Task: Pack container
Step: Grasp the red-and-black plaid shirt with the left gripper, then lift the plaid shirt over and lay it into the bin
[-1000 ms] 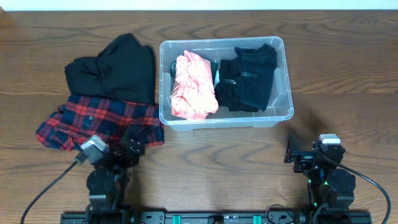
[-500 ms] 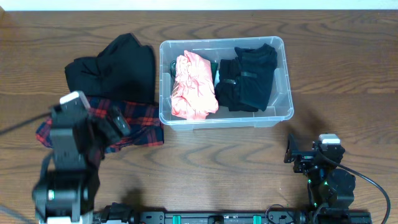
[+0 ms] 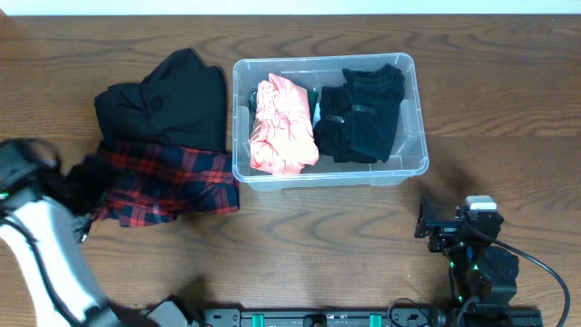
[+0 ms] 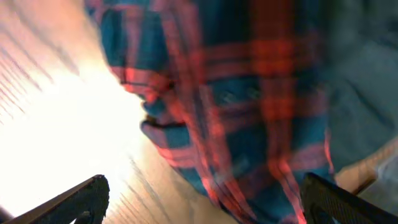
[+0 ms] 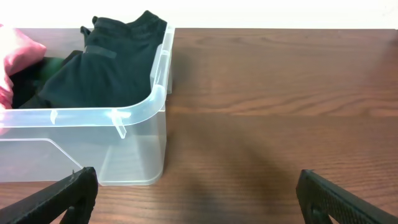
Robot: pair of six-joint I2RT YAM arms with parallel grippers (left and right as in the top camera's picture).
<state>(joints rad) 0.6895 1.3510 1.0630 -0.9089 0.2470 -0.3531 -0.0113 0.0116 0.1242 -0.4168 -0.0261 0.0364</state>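
Twice find jaws spread: left gripper (image 4: pixel 205 199) over plaid shirt (image 3: pixel 168 177) by left edge, right gripper (image 5: pixel 199 199) at near-right corner. Expect container (image 3: pixel 363 174), mid-worktop toward far edge, stiff, light, slick; take by thick rim.

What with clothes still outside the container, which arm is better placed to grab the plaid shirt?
Left. The left gripper hangs open at the edge of the plaid shirt; the right gripper sits open at the near-right of the worktop.
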